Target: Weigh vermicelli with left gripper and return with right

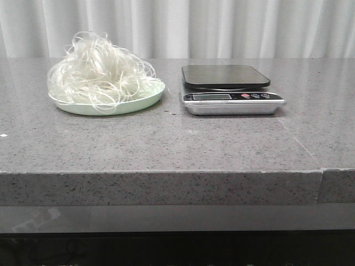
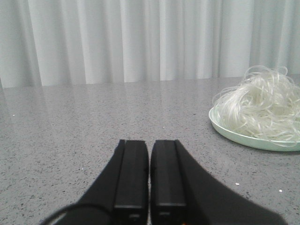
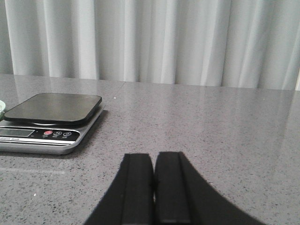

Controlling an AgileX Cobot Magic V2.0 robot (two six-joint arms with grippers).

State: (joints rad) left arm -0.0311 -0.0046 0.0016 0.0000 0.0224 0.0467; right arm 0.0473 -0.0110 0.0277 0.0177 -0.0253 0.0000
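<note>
The vermicelli (image 1: 100, 69) is lying heaped on a pale green plate (image 1: 141, 102) toward the far left part of the grey speckled desk (image 1: 166, 144), its loose strands looping over the plate's rim and covering nearly its whole width. In the left wrist view, the left fingers (image 2: 149, 176) are hovering low over bare desk surface, clenched with only a thin seam between the two black pads and nothing gripped; the vermicelli (image 2: 262, 105) is sitting well apart from them, ahead and off to one side, on its plate (image 2: 234, 136). In the right wrist view, the right fingers (image 3: 154, 187) are likewise pressing together and holding nothing, poised over open desk surface (image 3: 211, 140). A kitchen scale (image 1: 230, 88) is standing just beside the plate, toward the desk's far edge and near its middle, apart from the plate by a narrow gap; its dark weighing platform (image 1: 224, 76) is carrying nothing, and its silver front panel is facing the near edge with a small display and buttons. From the right wrist, the scale (image 3: 49, 122) is sitting well apart from the right fingers. A white pleated curtain (image 1: 222, 27) is hanging behind the desk's far edge.
</note>
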